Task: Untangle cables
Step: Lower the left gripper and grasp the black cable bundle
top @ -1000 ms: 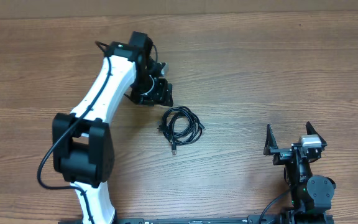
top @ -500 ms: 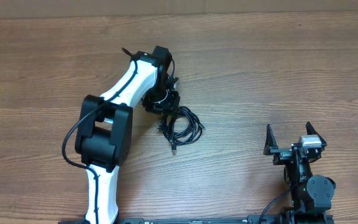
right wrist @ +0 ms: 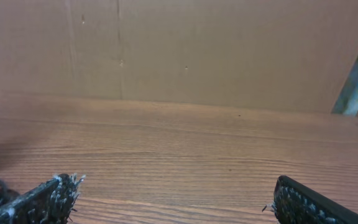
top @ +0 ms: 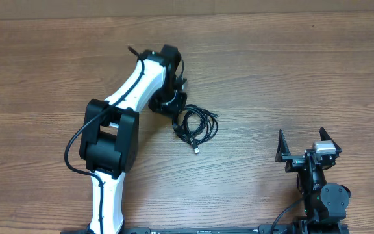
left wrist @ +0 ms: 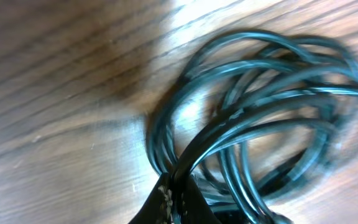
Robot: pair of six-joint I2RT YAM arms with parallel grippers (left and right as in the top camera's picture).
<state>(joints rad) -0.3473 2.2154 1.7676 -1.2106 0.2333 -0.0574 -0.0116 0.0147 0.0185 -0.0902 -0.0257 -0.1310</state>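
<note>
The wooden desk (top: 291, 71) fills the overhead view. The white-and-black left arm (top: 132, 88) reaches from the near edge toward the desk's middle. Its left gripper (top: 175, 109) is pressed together, pinching a few strands at the left rim of the cables (top: 199, 129). These form a loose black coil lying about mid-desk, with a small plug end (top: 196, 150) pointing toward the near edge. By the near right corner the right gripper (top: 302, 140) sits with fingers spread wide, holding nothing, well apart from the coil.
</note>
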